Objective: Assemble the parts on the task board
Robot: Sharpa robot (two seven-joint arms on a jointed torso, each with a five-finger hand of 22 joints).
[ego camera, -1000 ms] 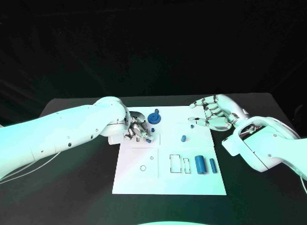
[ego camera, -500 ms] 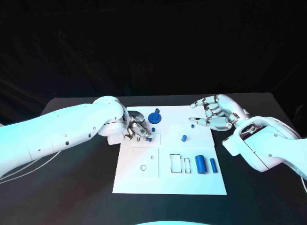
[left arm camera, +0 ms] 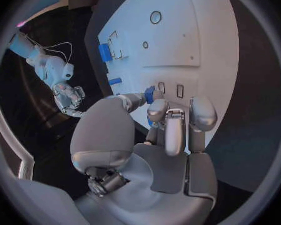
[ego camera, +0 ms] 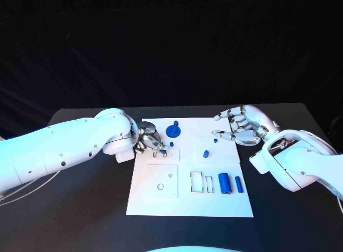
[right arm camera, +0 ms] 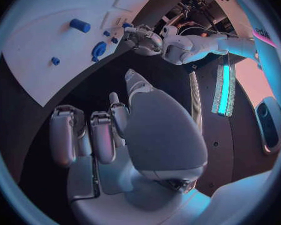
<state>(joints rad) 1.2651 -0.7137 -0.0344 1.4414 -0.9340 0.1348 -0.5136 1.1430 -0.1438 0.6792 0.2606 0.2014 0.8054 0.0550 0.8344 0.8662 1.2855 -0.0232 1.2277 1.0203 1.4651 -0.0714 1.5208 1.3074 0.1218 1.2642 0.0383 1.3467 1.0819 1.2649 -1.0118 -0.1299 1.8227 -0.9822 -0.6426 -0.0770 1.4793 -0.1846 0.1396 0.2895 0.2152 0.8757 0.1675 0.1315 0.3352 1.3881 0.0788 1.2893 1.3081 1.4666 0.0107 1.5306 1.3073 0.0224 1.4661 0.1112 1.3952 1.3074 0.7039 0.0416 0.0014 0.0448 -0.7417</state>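
While the left hand (ego camera: 151, 142) bends over the task board (ego camera: 188, 202) near its far left corner, its fingertips (left arm camera: 158, 111) pinch a small blue part (left arm camera: 150, 94) just beside two small rectangular slots (left arm camera: 170, 89). Right hand (ego camera: 242, 126) hovers at the far right edge, fingers loosely curled, holding nothing. Judgement: align part squarely over a slot, lower slowly, release only once seated.

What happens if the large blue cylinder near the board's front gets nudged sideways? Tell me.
The large blue cylinder lies on its side on the flat task board, so it would probably roll. It looks rigid and smooth, likely slippery to pinch. Its thinner neighbour lies close, so contact seems likely.
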